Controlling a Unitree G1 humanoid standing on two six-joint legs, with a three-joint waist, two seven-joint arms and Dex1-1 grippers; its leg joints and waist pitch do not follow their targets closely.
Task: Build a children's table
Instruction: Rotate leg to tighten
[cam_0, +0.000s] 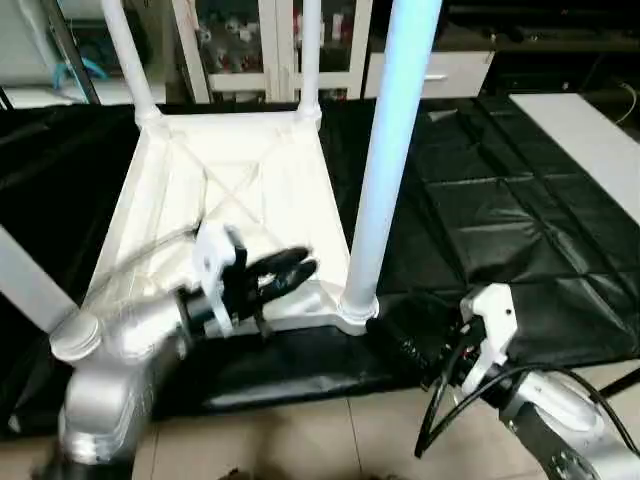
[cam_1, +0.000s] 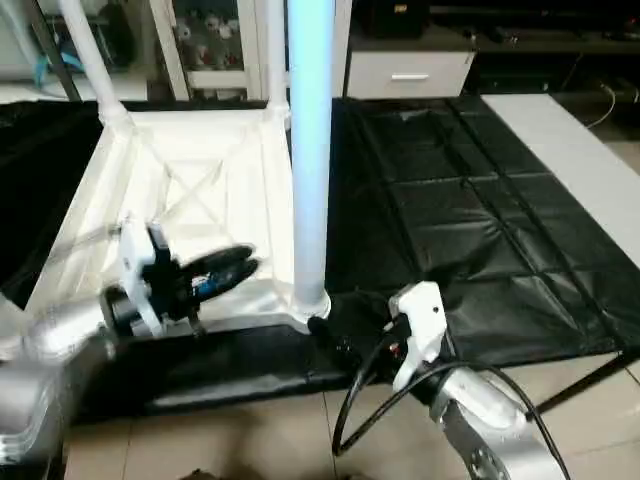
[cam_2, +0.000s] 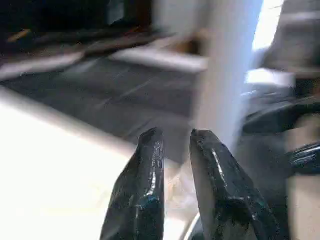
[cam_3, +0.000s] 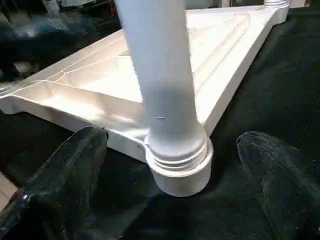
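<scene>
The white plastic tabletop (cam_0: 240, 200) lies upside down on the black-covered work table (cam_0: 500, 200). The tall white tube leg (cam_3: 160, 100) stands in its near corner socket (cam_3: 180, 170), seemingly not fully seated. The right gripper (cam_3: 172, 200) gapes wide around the base, gripping nothing; the left gripper (cam_2: 175, 150), slightly parted and empty, hovers nearby. A careless nudge could tilt the leg.

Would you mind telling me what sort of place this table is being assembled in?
Probably an indoor lab or workshop. The upturned children's table lies on a large work table under a black quilted cover, on a tiled floor, with white glass-fronted cabinets of small items behind.
</scene>
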